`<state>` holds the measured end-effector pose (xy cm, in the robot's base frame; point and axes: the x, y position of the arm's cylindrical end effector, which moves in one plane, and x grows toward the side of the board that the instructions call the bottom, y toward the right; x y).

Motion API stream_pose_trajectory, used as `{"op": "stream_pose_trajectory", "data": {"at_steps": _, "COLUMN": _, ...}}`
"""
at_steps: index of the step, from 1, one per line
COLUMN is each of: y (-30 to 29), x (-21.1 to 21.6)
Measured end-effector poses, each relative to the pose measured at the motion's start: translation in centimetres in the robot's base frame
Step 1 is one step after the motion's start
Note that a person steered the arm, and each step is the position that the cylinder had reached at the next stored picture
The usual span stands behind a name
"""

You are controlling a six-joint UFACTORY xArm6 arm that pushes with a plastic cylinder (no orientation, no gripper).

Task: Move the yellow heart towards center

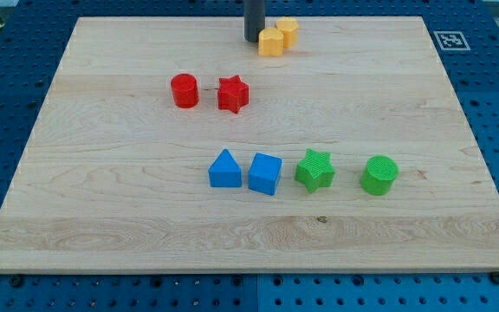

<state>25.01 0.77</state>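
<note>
Wooden board (102, 225): eight blocks.
Yellow, 2: yellow heart (271, 42) at view's top centre, touching second yellow block (288, 31), shape unclear.
Red, 2: red cylinder (184, 90), red star (232, 94).
Blue, 2: blue triangle (224, 169), blue cube (265, 173).
Green, 2: green star (315, 170), green cylinder (379, 175).
My tip (254, 40): bare rod, holds nothing, just left of yellow heart.

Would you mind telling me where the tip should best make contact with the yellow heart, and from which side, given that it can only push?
Judging from the layout, press on the top edge of the yellow heart and push toward the view's bottom, since the centre lies below it. My tip sits just at its left, so it would need to move round first. The other yellow block touches the heart's upper right, so approach from the upper left.
</note>
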Motion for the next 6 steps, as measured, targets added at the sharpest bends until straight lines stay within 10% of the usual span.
{"op": "stream_pose_trajectory", "data": {"at_steps": 6, "y": 5.6, "x": 3.0}}
